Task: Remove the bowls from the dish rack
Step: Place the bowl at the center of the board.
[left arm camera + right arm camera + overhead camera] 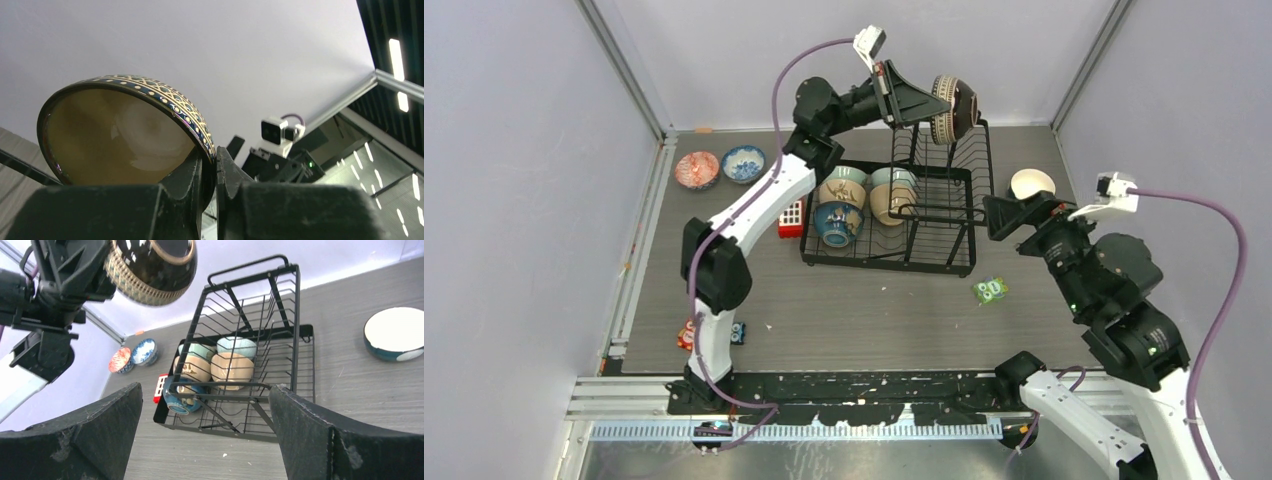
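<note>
Dark patterned bowl (952, 108) hangs above the dish rack (884, 262), pinched by its rim in my left gripper (210, 172). Any tilt could slip it onto the racked bowls (854, 200) below. My right gripper (996, 215) gapes empty beside the rack.

The patterned bowl (125, 135) pinched in the left gripper (210, 160) has its lower rim hidden behind the fingers (186, 174). Fingers of the right gripper (205, 390) run off the bottom edge of its wrist view; ahead of them, dish rack (296, 315) wires partly cover a blue bowl (176, 402).
</note>
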`<state>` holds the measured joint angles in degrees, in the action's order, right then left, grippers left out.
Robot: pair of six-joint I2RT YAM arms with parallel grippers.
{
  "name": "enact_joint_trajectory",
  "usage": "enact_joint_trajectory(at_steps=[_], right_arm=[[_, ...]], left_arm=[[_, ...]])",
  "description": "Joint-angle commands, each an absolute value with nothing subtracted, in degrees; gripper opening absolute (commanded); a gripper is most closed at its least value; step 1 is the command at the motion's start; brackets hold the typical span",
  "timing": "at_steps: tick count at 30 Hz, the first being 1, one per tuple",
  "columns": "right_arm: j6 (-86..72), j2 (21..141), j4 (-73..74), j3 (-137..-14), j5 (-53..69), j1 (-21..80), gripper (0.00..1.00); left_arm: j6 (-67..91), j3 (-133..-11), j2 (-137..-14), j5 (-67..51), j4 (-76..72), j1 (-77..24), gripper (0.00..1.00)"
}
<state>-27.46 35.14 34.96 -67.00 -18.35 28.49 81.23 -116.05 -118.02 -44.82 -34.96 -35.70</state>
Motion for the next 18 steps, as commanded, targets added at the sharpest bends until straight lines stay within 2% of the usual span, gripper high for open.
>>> enact_joint_trajectory(at_steps=[1, 3, 6, 9, 11, 18], right_arm=[[-23.1, 35.5, 36.6, -74.1, -18.7, 28.6, 1.00], [-21.9, 36.5, 37.9, -77.7, -18.8, 28.9, 1.00], [-21.7, 38.0, 38.1, -82.1, -18.9, 29.7, 1.00], [-22.8, 40.8, 38.1, -87.1, -16.8, 30.2, 1.00], [-24.1, 44.1, 38.7, -91.7, -13.6, 30.8, 1.00], [-25.4, 57.4, 47.0, -106.8, 3.7, 35.7, 1.00]], left_arm=[[70.9, -109.4, -105.4, -48.7, -31.5, -36.8, 0.00], [63.3, -104.0, -99.7, -48.9, -24.6, -37.2, 0.00], [45.1, -98.3, -90.1, -44.8, -6.4, -39.9, 0.00], [23.7, -97.7, -82.3, -35.4, 15.4, -46.0, 0.00], [14.1, -97.4, -78.2, -28.5, 24.9, -50.3, 0.00], [-7.6, -89.2, -64.2, -8.8, 39.4, -65.6, 0.00]])
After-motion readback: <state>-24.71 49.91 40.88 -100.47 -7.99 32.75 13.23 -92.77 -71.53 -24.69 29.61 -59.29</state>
